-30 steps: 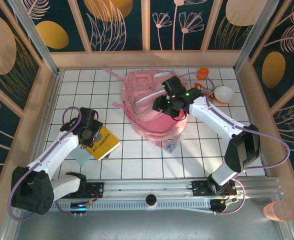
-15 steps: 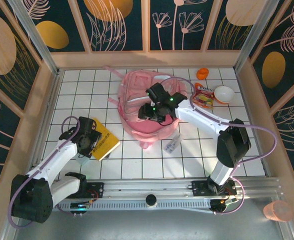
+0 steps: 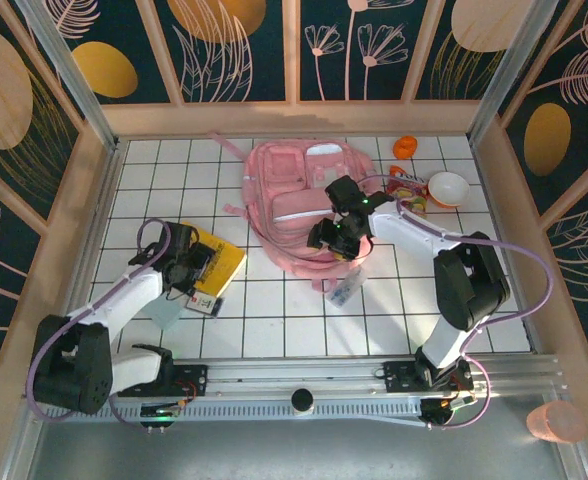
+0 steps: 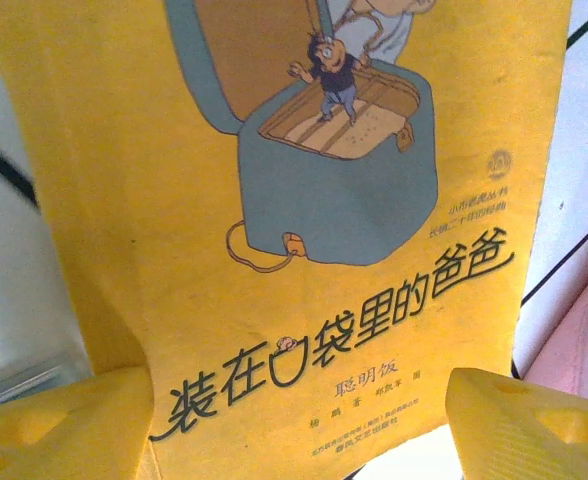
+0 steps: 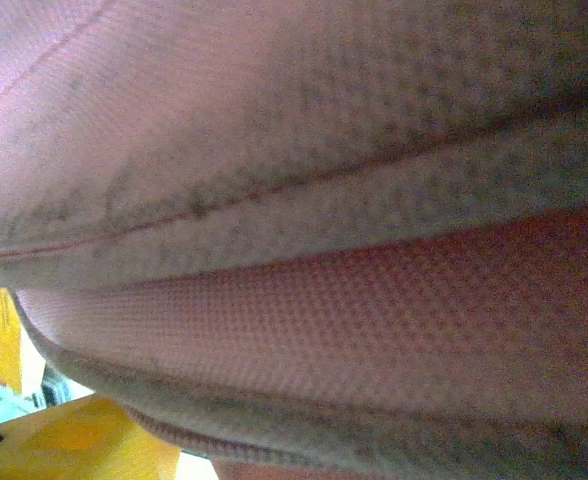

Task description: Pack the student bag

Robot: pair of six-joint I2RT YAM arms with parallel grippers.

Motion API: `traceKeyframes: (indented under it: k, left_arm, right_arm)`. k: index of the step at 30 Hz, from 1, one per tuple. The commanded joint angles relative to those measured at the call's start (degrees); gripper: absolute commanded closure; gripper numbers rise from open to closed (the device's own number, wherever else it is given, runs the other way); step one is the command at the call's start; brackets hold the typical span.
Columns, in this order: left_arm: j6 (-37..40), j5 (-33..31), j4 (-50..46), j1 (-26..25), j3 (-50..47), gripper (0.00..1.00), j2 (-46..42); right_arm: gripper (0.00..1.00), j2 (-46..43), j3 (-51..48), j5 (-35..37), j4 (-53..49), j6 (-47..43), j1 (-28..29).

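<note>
The student bag [image 3: 296, 200], pale pink with front pockets, lies flat at the back middle of the tiled table. My right gripper [image 3: 334, 238] rests on its near right part. Pink mesh fabric [image 5: 304, 300] presses close against the right wrist camera, and one yellow fingertip [image 5: 74, 440] shows at the bottom left, so its jaws are hidden. My left gripper [image 3: 194, 268] is open over a yellow picture book [image 3: 220, 262]. In the left wrist view its gripper [image 4: 294, 425] has both yellow fingertips [image 4: 64, 425] standing wide at the lower edge of the book [image 4: 274, 200].
A white bowl [image 3: 449, 187], an orange thing [image 3: 406, 147] and a colourful packet [image 3: 406, 196] lie at the back right. A small clear packet [image 3: 344, 290] lies just in front of the bag. A pale translucent item [image 3: 166, 312] sits under the left arm. Wooden walls ring the table.
The bag now lies flatter. My right gripper has moved from its middle to its near right part. My left gripper is still over the book, which shifted.
</note>
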Motion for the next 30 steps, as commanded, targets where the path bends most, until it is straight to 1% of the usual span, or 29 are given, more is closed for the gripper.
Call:
traceKeyframes:
  k: [1, 4, 6, 8, 13, 15, 17, 19, 21, 25, 28, 30]
  left_arm:
    - [3.39, 0.88, 3.43, 0.32, 2.9, 0.24, 3.3]
    - [4.19, 1.15, 4.95, 0.3, 4.24, 0.24, 6.27]
    - [4.19, 1.76, 6.67, 0.29, 4.77, 0.25, 7.63]
    - [4.06, 2.21, 8.59, 0.32, 5.38, 0.25, 8.91]
    - [6.47, 2.54, 11.42, 0.3, 9.47, 0.27, 11.7]
    - [9.29, 5.38, 14.89, 0.31, 10.95, 0.28, 11.77]
    - [12.43, 10.35, 20.43, 0.16, 11.25, 0.31, 10.87]
    - [14.79, 13.44, 23.73, -0.74, 11.73, 0.33, 9.86]
    - [19.81, 15.84, 25.12, -2.94, 13.67, 0.34, 9.62]
    - [35.78, 17.38, 26.41, -9.25, 18.0, 0.34, 9.73]
    - [46.96, 22.71, 33.23, -10.97, 16.87, 0.4, 9.22]
    - [57.19, 25.75, 34.81, -12.14, 16.96, 0.4, 9.11]
  right_arm:
    - [0.36, -5.02, -0.96, -4.16, -3.91, -0.43, -0.67]
    - [0.35, -8.14, -0.94, -7.76, -2.13, 0.28, -1.42]
    - [0.35, -9.08, -0.21, -8.38, -3.29, 0.22, -1.39]
    - [0.35, -9.51, 0.41, -8.03, -5.11, -0.63, -3.33]
    - [0.43, -10.24, -1.09, -8.13, -4.87, -1.34, -5.25]
    - [0.44, -11.07, -2.89, -10.78, -1.49, -0.98, -5.89]
    - [0.44, -11.66, -3.46, -11.49, 0.93, -0.55, -6.08]
    - [0.44, -11.58, -3.32, -12.02, 1.98, -0.52, -6.05]
    - [0.45, -11.17, -2.87, -12.46, 2.91, -0.68, -6.2]
    - [0.48, -10.53, -1.91, -13.06, 4.12, -0.92, -6.21]
    - [0.49, -10.83, -1.51, -13.12, 4.88, -0.77, -6.27]
    - [0.49, -10.8, -1.45, -13.29, 5.15, -0.84, -6.34]
